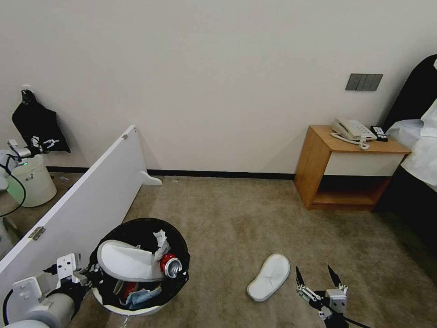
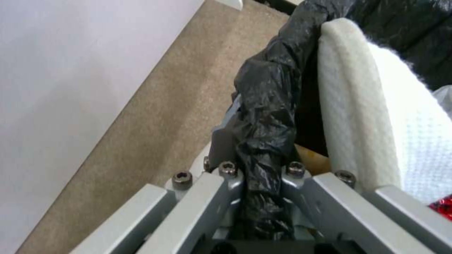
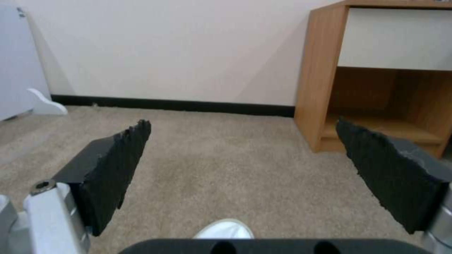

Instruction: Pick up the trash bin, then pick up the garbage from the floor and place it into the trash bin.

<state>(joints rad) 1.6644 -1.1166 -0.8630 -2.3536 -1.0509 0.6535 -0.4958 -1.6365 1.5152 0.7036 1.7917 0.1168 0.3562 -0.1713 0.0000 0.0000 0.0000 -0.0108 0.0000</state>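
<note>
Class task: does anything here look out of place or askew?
One white slipper lies alone on the carpet, left of the open right gripper; its partner sticks out of the trash bin.

No lettering, label, brand or number can be read on anything in these views.

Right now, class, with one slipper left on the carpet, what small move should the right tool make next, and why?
Probably lower the open right tool leftward onto the slipper. The slipper lies alone on the carpet just left of that tool, the tool is empty, and the left tool is shut on the bin rim, so it looks occupied. The bin already holds another slipper and a can.
</note>
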